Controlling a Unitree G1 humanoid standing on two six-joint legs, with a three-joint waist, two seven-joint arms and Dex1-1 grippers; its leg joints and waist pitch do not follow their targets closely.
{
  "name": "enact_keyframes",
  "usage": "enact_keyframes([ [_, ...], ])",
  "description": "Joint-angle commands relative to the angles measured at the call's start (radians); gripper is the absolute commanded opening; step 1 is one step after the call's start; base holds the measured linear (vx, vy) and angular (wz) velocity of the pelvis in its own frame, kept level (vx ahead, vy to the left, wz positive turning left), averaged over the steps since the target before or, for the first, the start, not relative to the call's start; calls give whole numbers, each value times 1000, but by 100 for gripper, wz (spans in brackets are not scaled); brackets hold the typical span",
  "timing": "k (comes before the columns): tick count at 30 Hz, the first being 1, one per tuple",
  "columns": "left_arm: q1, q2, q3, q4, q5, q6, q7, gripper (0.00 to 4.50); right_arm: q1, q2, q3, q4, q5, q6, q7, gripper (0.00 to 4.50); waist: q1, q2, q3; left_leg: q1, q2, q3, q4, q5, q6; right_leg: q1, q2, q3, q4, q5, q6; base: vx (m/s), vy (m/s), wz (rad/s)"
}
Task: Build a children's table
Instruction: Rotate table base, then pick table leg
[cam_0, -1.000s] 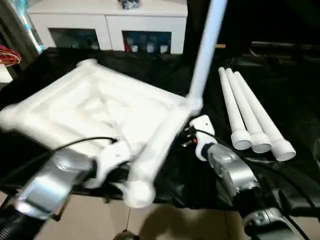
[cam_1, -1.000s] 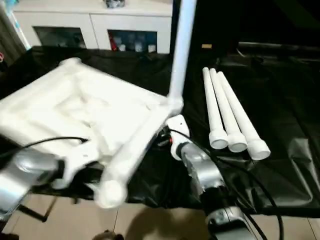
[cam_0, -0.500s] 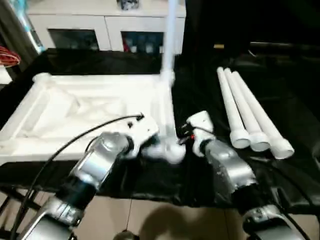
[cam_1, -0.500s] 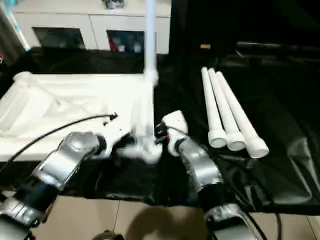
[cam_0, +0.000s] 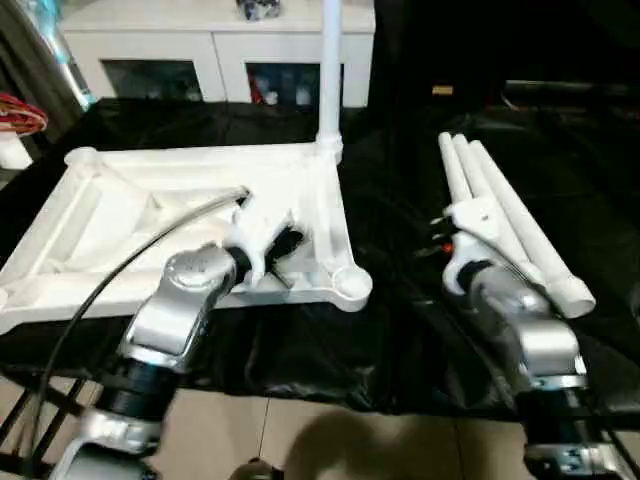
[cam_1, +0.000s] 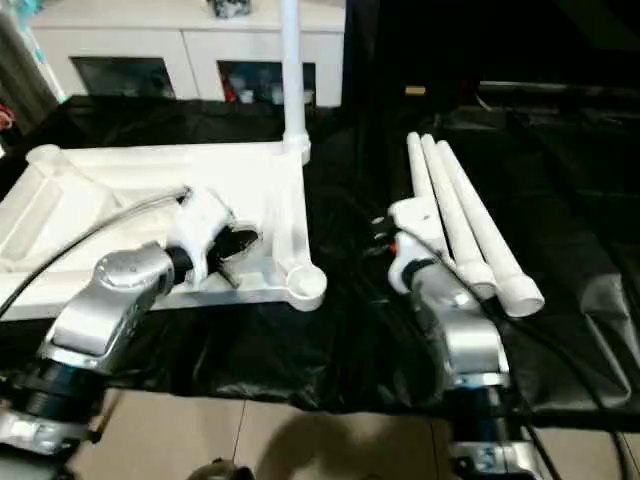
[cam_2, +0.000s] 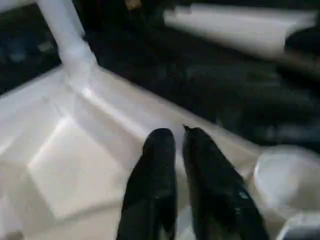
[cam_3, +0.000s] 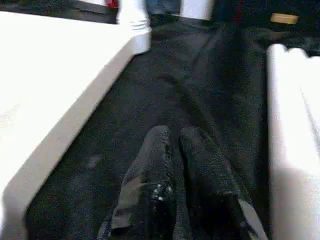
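The white tabletop (cam_0: 130, 215) lies upside down and flat on the black cloth, ribbed underside up. One white leg (cam_0: 328, 70) stands upright in its far right corner socket. The near right socket (cam_0: 350, 287) is empty. Three more legs (cam_0: 505, 225) lie side by side to the right. My left gripper (cam_2: 178, 134) hovers over the tabletop's right rim (cam_0: 285, 245), barely open, holding nothing. My right gripper (cam_3: 175, 132) is over the black cloth between the tabletop and the lying legs (cam_0: 442, 238), barely open and empty.
A white cabinet (cam_0: 210, 40) with glass doors stands behind the table. The black cloth (cam_0: 400, 320) hangs over the near edge, with tiled floor (cam_0: 300, 440) below. Red cables (cam_0: 20, 112) lie at the far left. A black cable (cam_0: 130, 260) arcs over my left forearm.
The tabletop, tilted up a second ago, now lies flat with its leg upright. Both grippers have come off it. The right arm has moved right, towards the lying legs.
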Motion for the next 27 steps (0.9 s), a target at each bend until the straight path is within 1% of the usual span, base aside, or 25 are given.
enact_keyframes([
  [1,8,-34,42,-28,-37,17,45,85,-22,-3,-23,-16,1,40,-29,77,4,-9,-74,12,21,-9,-63,-203,-15,50,-66,40,-79,-198,-156,0,0,0],
  [2,4,-58,64,-31,-52,28,68,83,-31,-3,-26,-13,1,46,-33,95,3,-7,-73,11,20,-8,-62,-202,-13,48,-65,39,-82,-201,-155,0,0,0],
  [3,-3,-78,87,-29,-67,53,94,83,-36,-5,-27,-13,-1,50,-34,111,3,-7,-74,11,20,-8,-61,-199,-14,50,-65,39,-80,-198,-153,0,0,0],
  [4,-5,-85,95,-29,-73,62,103,83,-38,-5,-27,-13,-2,51,-34,119,2,-4,-74,10,19,-7,-60,-193,-15,49,-64,39,-80,-188,-153,0,0,0],
  [5,-15,-95,99,-21,-73,94,118,83,-44,-7,-24,-14,-7,57,-35,122,4,-11,-74,8,18,-8,-60,-184,-8,51,-63,38,-81,-183,-146,0,0,0],
  [6,-15,-97,98,-19,-69,101,127,83,-44,-7,-22,-18,-6,63,-37,128,4,-10,-75,8,18,-9,-60,-181,-6,51,-64,38,-80,-187,-141,0,0,0],
  [7,-14,-97,95,-19,-64,111,133,83,-43,-6,-20,-24,-6,71,-39,153,3,-9,-75,8,18,-9,-60,-179,-5,51,-63,38,-80,-189,-137,0,0,0],
  [9,-10,-93,87,-19,-59,114,131,83,-42,-4,-17,-28,-6,76,-41,161,3,-8,-76,8,18,-9,-59,-167,-2,50,-62,38,-80,-179,-132,0,0,0],
  [10,-2,-94,85,-22,-51,124,139,83,-37,-2,-10,-38,-5,94,-40,166,4,-8,-77,8,18,-9,-59,-164,-2,50,-63,38,-80,-173,-133,0,0,0],
  [11,1,-93,86,-24,-48,123,148,83,-35,-1,-5,-42,-6,101,-41,184,5,-12,-76,8,19,-9,-60,-159,0,51,-62,38,-78,-163,-133,0,0,0],
  [12,3,-93,89,-25,-49,124,152,83,-34,1,-3,-44,-6,105,-42,196,5,-10,-76,8,20,-10,-60,-162,-1,50,-63,38,-79,-167,-133,0,0,0],
  [14,3,-93,97,-25,-44,130,170,83,-35,3,-1,-41,-5,108,-44,202,5,-9,-75,10,20,-9,-60,-173,-4,48,-63,38,-81,-184,-131,0,0,0],
  [15,2,-91,103,-27,-47,141,179,83,-41,4,-2,-34,-6,110,-45,206,6,-15,-74,9,19,-9,-61,-174,-5,50,-65,38,-80,-191,-129,0,0,0],
  [16,3,-88,104,-30,-51,146,178,83,-44,4,-1,-30,-6,110,-45,216,6,-18,-74,9,19,-8,-61,-175,-4,49,-65,38,-83,-204,-126,0,0,0],
  [18,6,-79,100,-41,-54,156,173,83,-53,4,0,-19,-7,107,-45,239,7,-15,-74,9,20,-9,-62,-172,-5,47,-66,38,-82,-211,-121,0,0,0],
  [21,13,-66,83,-54,-39,169,170,83,-54,5,3,-16,-9,109,-48,244,7,-15,-74,8,20,-9,-62,-165,-6,47,-65,39,-80,-198,-120,0,0,0],
  [22,14,-64,80,-54,-38,169,169,83,-54,5,4,-17,-10,111,-48,244,7,-13,-75,8,20,-9,-61,-164,-7,47,-65,39,-79,-194,-120,0,0,0],
  [24,15,-63,76,-51,-39,163,167,83,-51,5,6,-22,-10,116,-50,244,7,-14,-74,8,18,-9,-61,-164,-7,48,-65,39,-80,-195,-118,0,0,0],
  [25,17,-64,74,-53,-39,163,167,83,-48,5,7,-24,-11,118,-51,244,7,-12,-74,8,19,-9,-62,-166,-8,48,-65,38,-80,-198,-119,0,0,0],
  [26,18,-64,72,-55,-39,165,169,83,-46,5,8,-25,-12,119,-51,244,7,-12,-74,8,19,-9,-61,-168,-9,48,-65,39,-81,-201,-116,0,0,0],
  [27,18,-68,73,-58,-46,177,170,83,-44,4,7,-25,-11,120,-51,244,7,-9,-75,9,19,-10,-62,-169,-11,47,-65,39,-80,-198,-116,0,0,0],
])
